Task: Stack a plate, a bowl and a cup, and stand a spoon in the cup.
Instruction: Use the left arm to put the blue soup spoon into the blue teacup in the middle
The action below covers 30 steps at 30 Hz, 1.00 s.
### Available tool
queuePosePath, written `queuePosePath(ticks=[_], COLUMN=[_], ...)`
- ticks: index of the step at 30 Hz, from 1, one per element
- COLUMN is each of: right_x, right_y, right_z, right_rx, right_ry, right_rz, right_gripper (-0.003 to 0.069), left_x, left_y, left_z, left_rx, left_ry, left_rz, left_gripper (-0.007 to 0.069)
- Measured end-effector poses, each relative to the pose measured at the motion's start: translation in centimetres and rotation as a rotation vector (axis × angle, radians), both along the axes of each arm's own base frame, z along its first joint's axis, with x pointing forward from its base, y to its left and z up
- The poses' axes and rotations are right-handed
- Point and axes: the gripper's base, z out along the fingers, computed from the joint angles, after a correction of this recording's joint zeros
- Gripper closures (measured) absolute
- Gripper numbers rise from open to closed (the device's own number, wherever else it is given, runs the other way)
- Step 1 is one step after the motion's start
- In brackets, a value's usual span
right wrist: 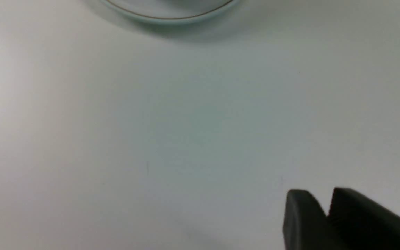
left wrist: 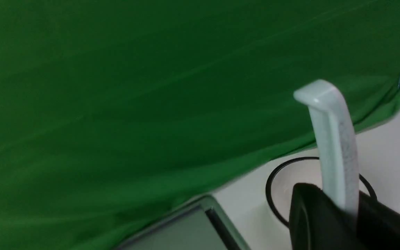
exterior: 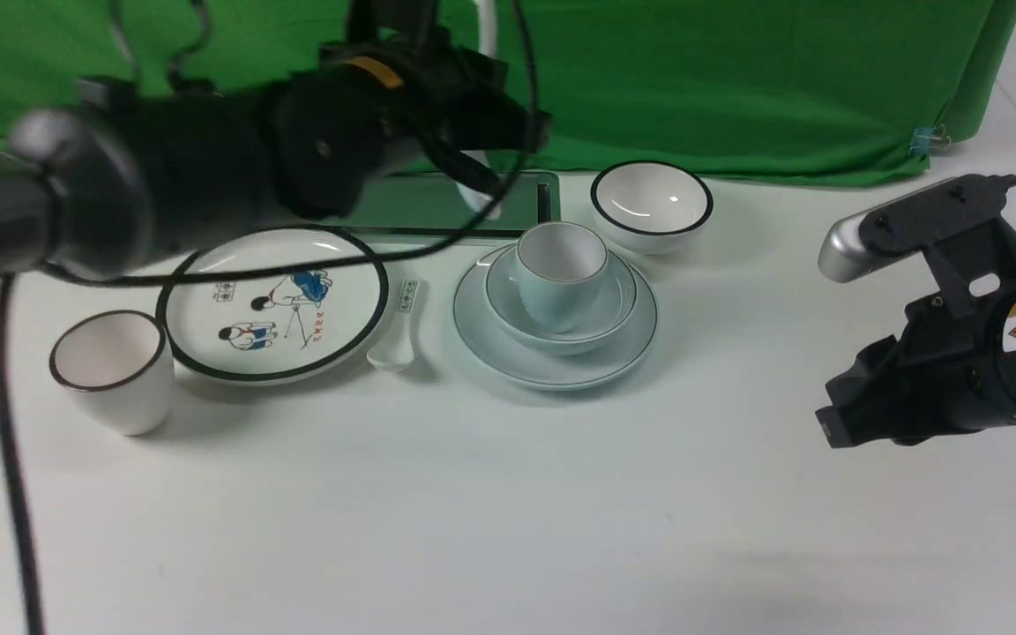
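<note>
The pale blue plate (exterior: 508, 357) sits mid-table with the shallow pale blue bowl (exterior: 618, 304) on it and the pale blue cup (exterior: 558, 273) standing upright in the bowl. My left gripper (exterior: 495, 132) hangs above and behind this stack, shut on the plain white spoon (exterior: 479, 190). In the left wrist view the spoon's handle (left wrist: 335, 139) sticks up from between the black jaws of that gripper (left wrist: 346, 208). My right gripper (exterior: 834, 423) is part open and empty, low at the right of the stack; its wrist view shows the parted tips (right wrist: 326, 205) and the plate's rim (right wrist: 172, 17).
A black-rimmed cartoon plate (exterior: 274, 304), a printed-handle spoon (exterior: 398, 331) and a dark-rimmed white cup (exterior: 115, 366) lie left of the stack. A black-rimmed white bowl (exterior: 652, 205) (left wrist: 280, 184) and a flat green tray (exterior: 420, 207) sit behind it. Green cloth (exterior: 737, 79) backs the table.
</note>
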Motion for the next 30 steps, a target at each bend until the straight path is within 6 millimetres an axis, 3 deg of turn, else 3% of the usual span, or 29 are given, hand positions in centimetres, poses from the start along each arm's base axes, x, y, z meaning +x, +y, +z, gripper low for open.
queuePosePath(ticks=[3, 5, 14, 17, 22, 23, 25, 26, 27, 30], right_x=[0.0, 0.0, 0.0, 0.0, -1.4, -1.9, -2.9, -4.0, -4.3, -7.8], right_y=[0.0, 0.0, 0.0, 0.0, -0.5, -0.8, -1.2, -1.6, -1.7, -3.2], right_z=[0.0, 0.0, 0.0, 0.0, 0.3, 1.0, 2.2, 3.2, 3.6, 6.0], right_rx=[0.0, 0.0, 0.002, 0.0, -0.057, -0.057, -0.051, -0.051, -0.047, -0.029], right_ry=[0.0, -0.001, -0.004, 0.001, 0.09, 0.081, 0.047, 0.029, 0.018, -0.073], right_rz=[0.0, 0.0, 0.0, 0.0, 0.03, 0.034, 0.037, 0.044, 0.044, 0.048], right_gripper=[0.051, 0.0511, 0.0503, 0.0499, 0.0495, 0.0494, 0.0494, 0.0505, 0.0512, 0.0617], left_x=[0.8, 1.2, 2.4, 2.4, 1.8, 1.4, 0.8, -0.2, -0.3, -3.5], left_y=[-3.5, -4.6, -5.3, -5.3, -5.3, -5.2, -5.0, -4.6, -4.5, -2.6], left_z=[-2.2, -3.1, -5.7, -5.9, -6.0, -5.1, -3.5, -1.3, -0.9, 5.3], left_rx=[0.12, 0.143, 0.168, 0.172, 0.209, 0.217, 0.221, 0.222, 0.219, 0.208], left_ry=[-0.081, -0.091, -0.075, -0.06, 0.028, 0.042, 0.047, 0.047, 0.039, 0.019], left_rz=[-0.088, -0.111, -0.113, -0.118, -0.158, -0.172, -0.186, -0.202, -0.201, -0.228], left_gripper=[0.0636, 0.0636, 0.0624, 0.0571, 0.0372, 0.0334, 0.0316, 0.0317, 0.0319, 0.0394])
